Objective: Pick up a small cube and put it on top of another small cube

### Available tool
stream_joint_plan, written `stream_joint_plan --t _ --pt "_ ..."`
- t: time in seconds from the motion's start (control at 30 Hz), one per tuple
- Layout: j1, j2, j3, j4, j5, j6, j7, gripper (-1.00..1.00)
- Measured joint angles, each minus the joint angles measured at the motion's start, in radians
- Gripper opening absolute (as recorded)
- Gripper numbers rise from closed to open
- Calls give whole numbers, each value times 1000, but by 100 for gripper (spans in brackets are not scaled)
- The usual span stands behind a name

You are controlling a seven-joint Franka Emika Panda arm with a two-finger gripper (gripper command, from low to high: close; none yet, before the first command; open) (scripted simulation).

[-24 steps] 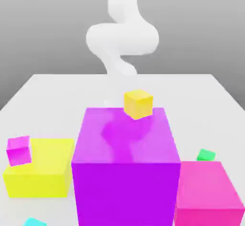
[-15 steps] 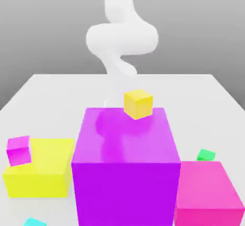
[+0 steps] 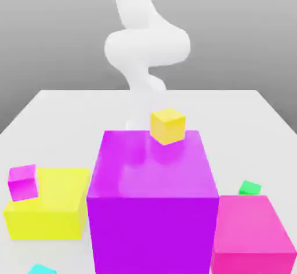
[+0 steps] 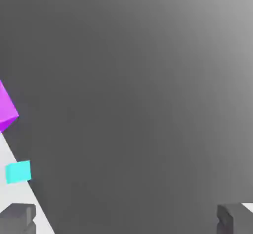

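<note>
Stacking not begun: small cyan cube (image 3: pixel 42 269) lies untouched on the white table (image 3: pixel 69 116) at the near edge, beside the big yellow block (image 3: pixel 49 206); gripper (image 4: pixel 126 220) spread wide, empty, aloft; pickup and placement both remain.

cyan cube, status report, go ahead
Gripper open, empty, up off the table. Small cyan cube untouched on the table, near edge. Big yellow block sits between arm and cube.
</note>
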Motion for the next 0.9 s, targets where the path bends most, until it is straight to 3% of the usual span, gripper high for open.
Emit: stream_joint_plan --t 0.27,0.5,0.7,0.9 --pt "235 97 -321 20 -119 51 -392 0" --pt "575 175 -678 48 -256 104 -679 0" --pt "946 144 -1007 91 -452 105 -850 0" --pt "1290 25 -1274 147 -684 56 -983 0"
